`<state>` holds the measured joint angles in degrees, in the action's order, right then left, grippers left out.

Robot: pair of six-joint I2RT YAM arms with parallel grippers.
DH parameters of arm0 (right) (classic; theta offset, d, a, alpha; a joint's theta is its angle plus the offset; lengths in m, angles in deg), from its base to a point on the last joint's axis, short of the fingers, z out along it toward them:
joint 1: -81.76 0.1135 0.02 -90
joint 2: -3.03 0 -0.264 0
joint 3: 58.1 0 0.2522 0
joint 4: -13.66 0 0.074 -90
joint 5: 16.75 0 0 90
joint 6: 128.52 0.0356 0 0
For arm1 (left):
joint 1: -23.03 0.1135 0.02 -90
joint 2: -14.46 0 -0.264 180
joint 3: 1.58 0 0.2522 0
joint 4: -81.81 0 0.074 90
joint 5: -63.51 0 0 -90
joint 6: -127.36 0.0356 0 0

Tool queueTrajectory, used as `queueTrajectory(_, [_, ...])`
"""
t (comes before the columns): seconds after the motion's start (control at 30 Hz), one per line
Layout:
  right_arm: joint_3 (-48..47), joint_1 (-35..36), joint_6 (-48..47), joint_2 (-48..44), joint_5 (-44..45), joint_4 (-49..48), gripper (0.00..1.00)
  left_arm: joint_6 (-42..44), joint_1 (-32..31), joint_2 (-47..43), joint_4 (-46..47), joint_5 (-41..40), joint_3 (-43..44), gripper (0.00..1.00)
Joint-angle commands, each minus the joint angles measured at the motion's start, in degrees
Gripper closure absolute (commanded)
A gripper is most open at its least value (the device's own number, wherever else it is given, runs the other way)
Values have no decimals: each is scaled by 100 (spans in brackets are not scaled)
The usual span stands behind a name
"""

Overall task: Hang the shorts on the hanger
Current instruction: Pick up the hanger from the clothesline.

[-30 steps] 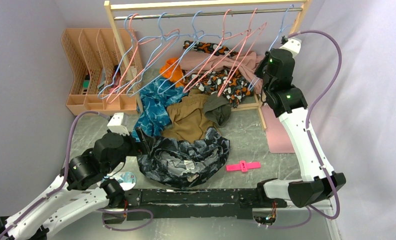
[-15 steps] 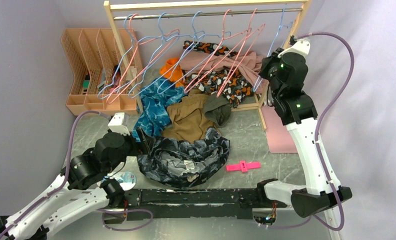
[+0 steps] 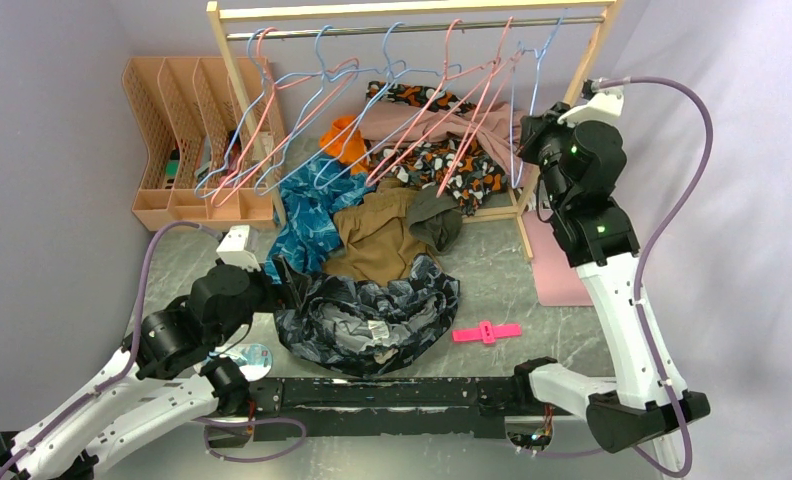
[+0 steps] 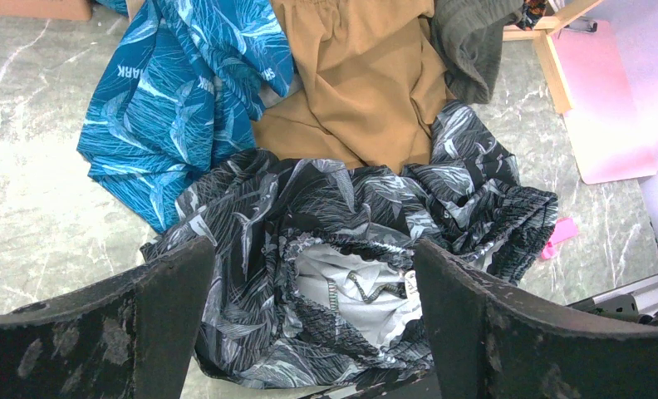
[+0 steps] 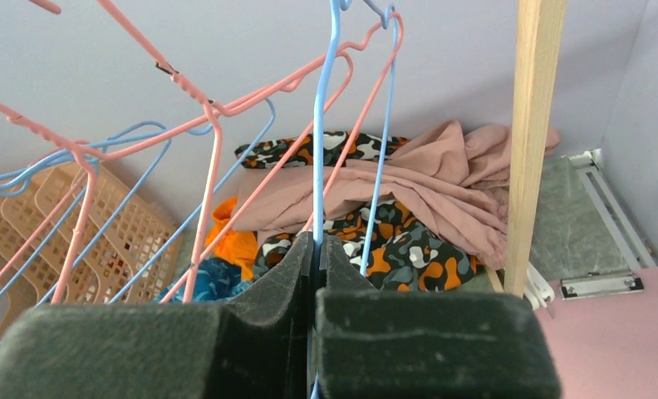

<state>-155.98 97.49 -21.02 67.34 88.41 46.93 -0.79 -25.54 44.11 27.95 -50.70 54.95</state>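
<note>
The shorts (image 3: 372, 315), dark navy-black with a pale leaf print, lie crumpled on the table near the front; in the left wrist view (image 4: 351, 216) their white lining shows. My left gripper (image 4: 309, 291) is open above their back-left edge, beside them in the top view (image 3: 290, 283). My right gripper (image 5: 316, 249) is shut on the light-blue wire hanger (image 5: 319, 141), which hangs from the rail at the rack's right end (image 3: 522, 110). In the top view the gripper (image 3: 528, 135) sits by that hanger's lower part.
A wooden rack (image 3: 412, 12) holds several pink and blue hangers. Teal (image 3: 307, 215), brown (image 3: 377, 230) and other garments lie behind the shorts. A peach organizer (image 3: 187, 130) stands at back left, a pink clip (image 3: 486, 333) and a pink board (image 3: 557, 265) at right.
My right arm has moved right and toward the near side, pulling the blue hanger so it swings out under the rail. The left arm and shorts have not moved.
</note>
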Motion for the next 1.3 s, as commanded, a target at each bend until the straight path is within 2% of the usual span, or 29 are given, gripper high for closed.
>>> queueTrajectory(0.0, [285,-60,-111,-249,-131,-655,100,97,28,9,202,53,-35,7])
queueTrajectory(0.17, [646,-57,-5,-414,24,-718,100,102,32,3,213,66,-32,7])
queueTrajectory(0.37, [759,-60,95,-428,486,-231,100,105,24,42,217,82,-35,7])
queueTrajectory(0.43, [728,-57,121,-437,566,-20,91,106,31,49,213,90,-36,7])
queueTrajectory(0.6, [475,-61,114,-417,660,480,53,123,32,74,229,114,-44,6])
queueTrajectory(0.7, [76,-60,146,-243,745,815,41,132,25,108,239,145,-35,7])
queueTrajectory(0.83, [-705,-61,249,157,909,1302,34,150,32,129,252,208,-31,7])
queueTrajectory(1.07, [-1959,-60,320,924,1011,1760,31,215,29,7,348,398,-79,7])
queueTrajectory(1.27, [-2432,-61,425,1385,808,1724,28,257,26,21,391,529,-84,7])
